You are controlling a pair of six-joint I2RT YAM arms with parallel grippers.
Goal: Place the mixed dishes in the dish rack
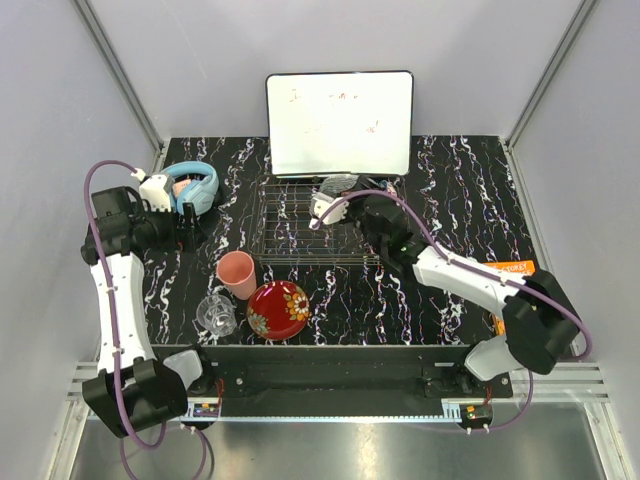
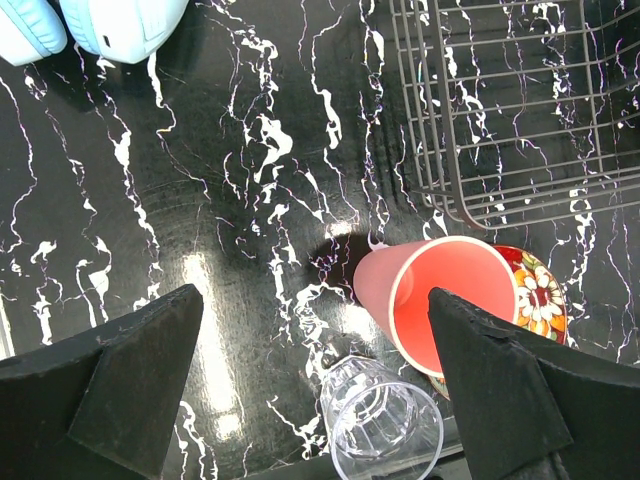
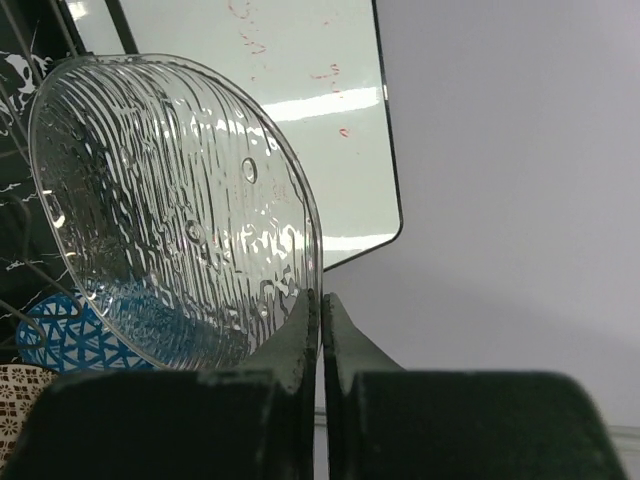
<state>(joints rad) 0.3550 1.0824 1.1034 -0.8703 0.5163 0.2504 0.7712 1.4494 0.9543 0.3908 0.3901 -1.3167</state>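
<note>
Right gripper is pinched tight on the thin rim of the clear glass dish, tilted above the middle of the dish rack's far edge. I'd judge the glass light, slick and breakable, so the rim suits. Left gripper hangs wide open by the pink cup.

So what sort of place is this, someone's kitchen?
Likely a lab test booth: plain panel walls around a black marbled table, two robot arms bolted at its edge, a whiteboard propped behind.

Nothing reads clearly: the far whiteboard bears faint red scribbles, and the orange label at right carries white letters too small to read.
</note>
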